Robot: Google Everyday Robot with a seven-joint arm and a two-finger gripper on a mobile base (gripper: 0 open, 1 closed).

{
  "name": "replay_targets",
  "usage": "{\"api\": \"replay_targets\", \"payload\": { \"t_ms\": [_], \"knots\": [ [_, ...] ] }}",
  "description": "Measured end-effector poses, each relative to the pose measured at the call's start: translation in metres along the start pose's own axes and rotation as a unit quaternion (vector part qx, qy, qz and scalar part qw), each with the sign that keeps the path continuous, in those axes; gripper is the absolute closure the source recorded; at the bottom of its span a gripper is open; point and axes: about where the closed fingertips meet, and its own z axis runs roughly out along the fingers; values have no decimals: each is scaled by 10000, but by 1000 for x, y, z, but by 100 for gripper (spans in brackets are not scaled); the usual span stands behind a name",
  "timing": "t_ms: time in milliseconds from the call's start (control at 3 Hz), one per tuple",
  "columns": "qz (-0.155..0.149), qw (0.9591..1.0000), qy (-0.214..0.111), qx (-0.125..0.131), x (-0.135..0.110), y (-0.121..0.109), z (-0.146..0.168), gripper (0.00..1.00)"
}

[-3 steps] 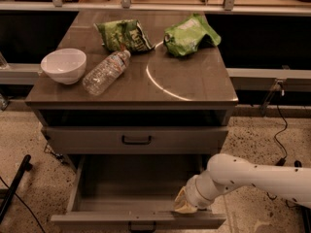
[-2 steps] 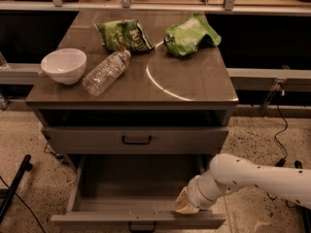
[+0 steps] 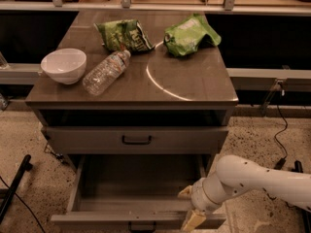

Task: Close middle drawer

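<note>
The fingers [image 3: 185, 193] of your gripper [image 3: 187, 208] are spread apart, tan against the wood. One tip pokes up inside the middle drawer [image 3: 131, 198]; the other points down across the top edge of that drawer's front panel. You cannot tell from this view whether either one presses on the panel.

The middle drawer is pulled well out, and the fingers sit at its right front corner. To their left runs the drawer's bare floor. Lower left of them, at the middle of the front panel, is the small handle [image 3: 142, 225], cut off by the bottom of the view. To the right of the fingers the white arm [image 3: 262, 178] comes in from the edge, thick and rounded, with its wrist just beside them.

Above the fingers and a little left, the top drawer [image 3: 87, 141] is shut, with its larger handle [image 3: 136, 140] at the centre — well apart from the gripper. Higher up is the cabinet top [image 3: 194, 81]. Far up and left of the fingers, a white bowl [image 3: 63, 65] stands upright on it, and a clear bottle [image 3: 106, 73] lies on its side near the bowl. Two green snack bags lie at the back — the darker bag [image 3: 124, 34] up and left of the fingers, the brighter bag [image 3: 189, 34] straight above them. Up and right of the fingers, a black cable [image 3: 278, 130] hangs over the speckled floor [image 3: 19, 135].
</note>
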Motion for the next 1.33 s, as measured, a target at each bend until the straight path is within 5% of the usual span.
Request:
{"api": "replay_targets", "payload": {
  "t_ms": [1000, 1333],
  "knots": [
    [112, 9998, 149, -117, 5, -13, 37, 0],
    [200, 9996, 168, -143, 9, -18, 44, 15]
  ]
}}
